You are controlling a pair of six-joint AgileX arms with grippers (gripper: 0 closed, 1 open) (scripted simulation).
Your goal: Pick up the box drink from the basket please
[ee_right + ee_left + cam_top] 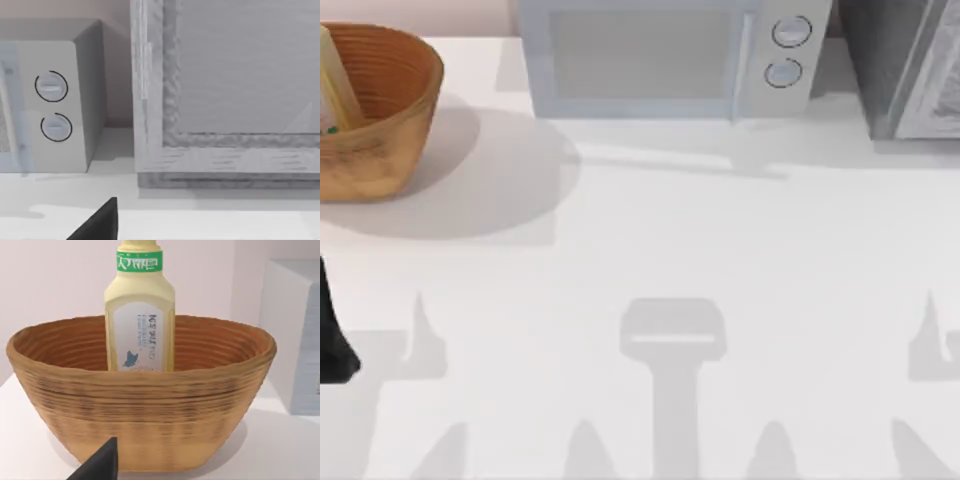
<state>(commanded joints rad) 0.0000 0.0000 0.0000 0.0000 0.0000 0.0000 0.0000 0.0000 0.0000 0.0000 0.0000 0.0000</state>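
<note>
The basket (375, 105) is a round tan woven bowl at the table's far left back corner. In the left wrist view the basket (145, 410) faces me close up. The box drink (140, 315) stands upright inside it, pale yellow with a green-and-white band at its neck. Its top runs out of the picture. From above, the box drink (332, 95) is cut by the left edge. My left gripper (102, 462) is in front of the basket, apart from it. A dark part of my left arm (332, 340) shows at the left edge. My right gripper (102, 220) is low over the table at the right.
A pale microwave (665, 55) with two round knobs stands at the back centre, also seen as the microwave (55, 105). A grey cabinet (910, 65) fills the back right corner and shows again as the cabinet (225, 90). The white table (720, 250) stretches in front.
</note>
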